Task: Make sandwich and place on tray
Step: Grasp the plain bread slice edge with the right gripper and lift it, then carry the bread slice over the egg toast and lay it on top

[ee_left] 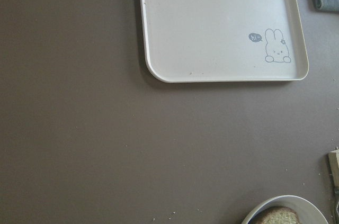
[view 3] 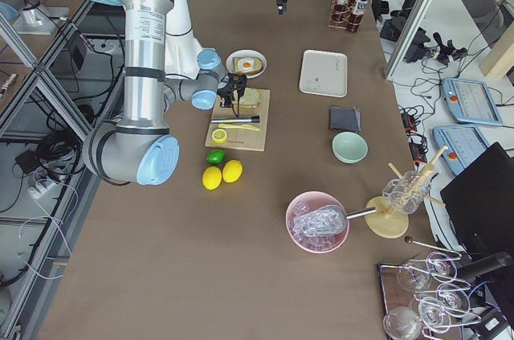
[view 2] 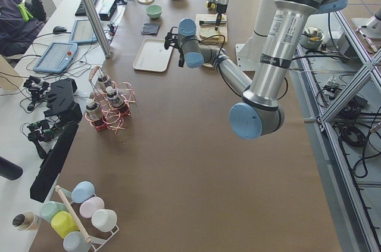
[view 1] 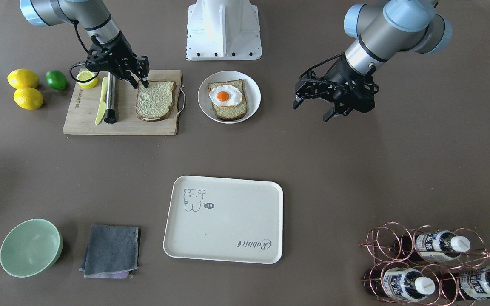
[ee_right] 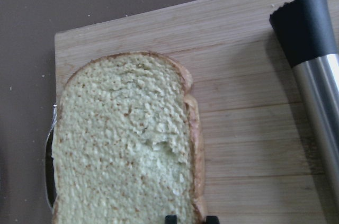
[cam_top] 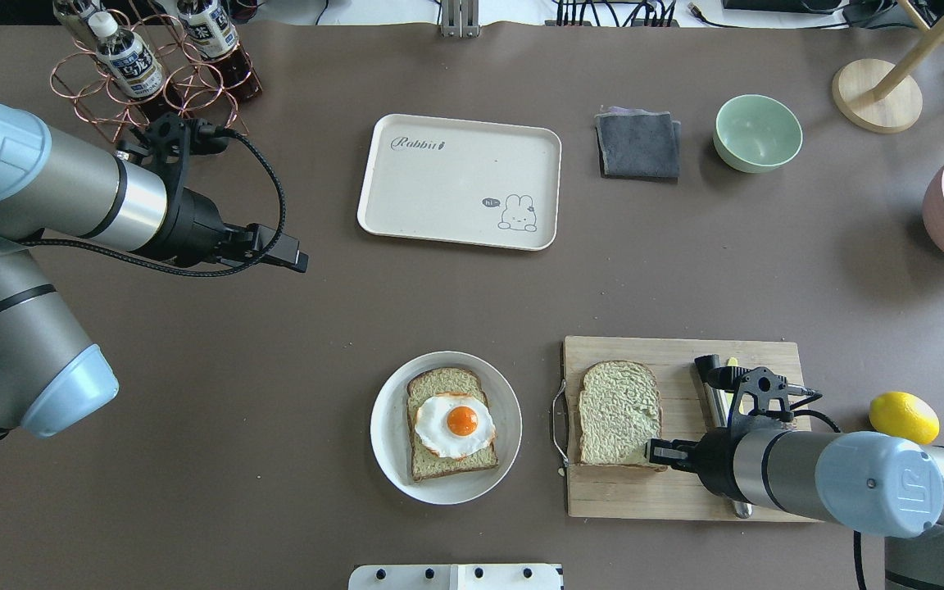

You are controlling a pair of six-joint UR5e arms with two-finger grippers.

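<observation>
One bread slice [view 1: 155, 100] lies flat on the wooden cutting board [view 1: 87, 119]. My right gripper [view 1: 139, 83] points down at its corner nearest the robot. In the right wrist view the fingertips [ee_right: 170, 218] stand close together, closing astride the slice's [ee_right: 122, 144] crust edge. The other slice [view 1: 232, 111] lies on the round white plate [view 1: 251, 95] with the fried egg [view 1: 224, 96] on top. The cream tray [view 1: 223, 219] is empty at the table's far middle. My left gripper [view 1: 313, 111] is open and empty above bare table, to the plate's side.
On the board lie a yellow knife [view 1: 100, 102], a steel cylinder [view 1: 111, 100] and a lemon half [view 1: 86, 77]. Two lemons [view 1: 24, 78] and a lime [view 1: 56, 79] sit beside it. A green bowl [view 1: 30, 246], grey cloth [view 1: 111, 250] and bottle rack [view 1: 432, 263] flank the tray.
</observation>
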